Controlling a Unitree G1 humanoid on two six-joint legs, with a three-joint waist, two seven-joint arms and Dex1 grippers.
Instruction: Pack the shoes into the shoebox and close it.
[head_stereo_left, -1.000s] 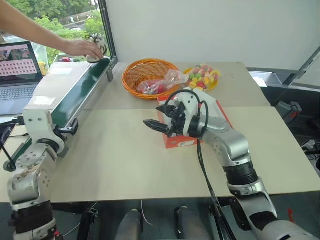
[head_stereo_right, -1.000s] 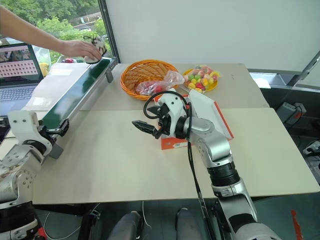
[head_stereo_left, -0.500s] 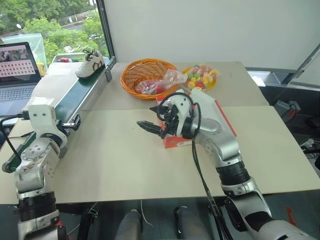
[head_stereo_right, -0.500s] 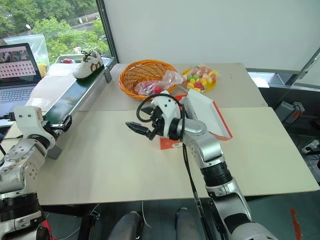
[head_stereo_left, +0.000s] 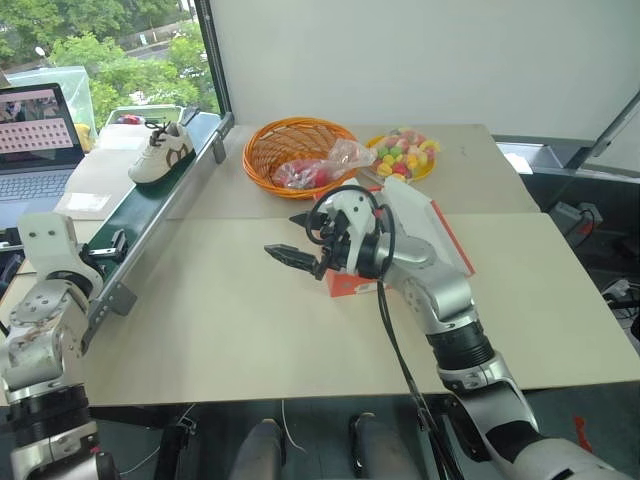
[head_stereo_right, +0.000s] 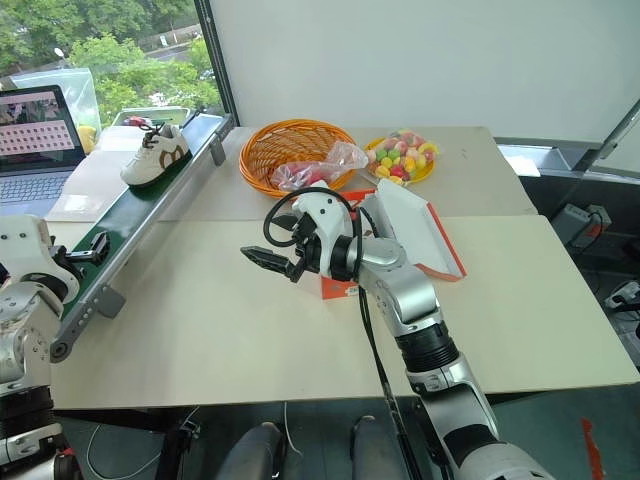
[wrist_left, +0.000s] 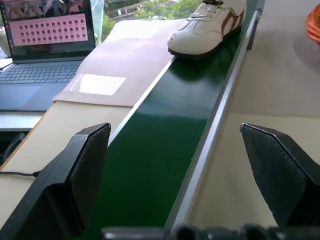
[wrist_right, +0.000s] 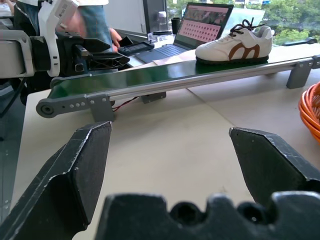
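One cream sneaker (head_stereo_left: 158, 155) with brown trim and dark laces rides on the green conveyor belt (head_stereo_left: 140, 215) at the table's left, near its far end. My left gripper (head_stereo_left: 108, 246) is open at the belt's near end and looks along the belt at the shoe (wrist_left: 207, 27). The orange-red shoebox (head_stereo_left: 356, 283) lies mid-table, its lid (head_stereo_left: 425, 225) open and white inside. My right gripper (head_stereo_left: 290, 237) hovers open just left of the box, pointing left towards the belt and the shoe (wrist_right: 235, 44). Both grippers hold nothing.
An orange wicker basket (head_stereo_left: 290, 148) holding a plastic bag (head_stereo_left: 325, 168) stands behind the box, with a plate of coloured sweets (head_stereo_left: 404, 153) to its right. A laptop (head_stereo_left: 35, 130) sits far left. A person (wrist_right: 87, 22) stands beyond the belt's near end.
The person's hand has let go of the shoe and left the belt. The shoe has travelled along the belt towards me. My left gripper has moved left.
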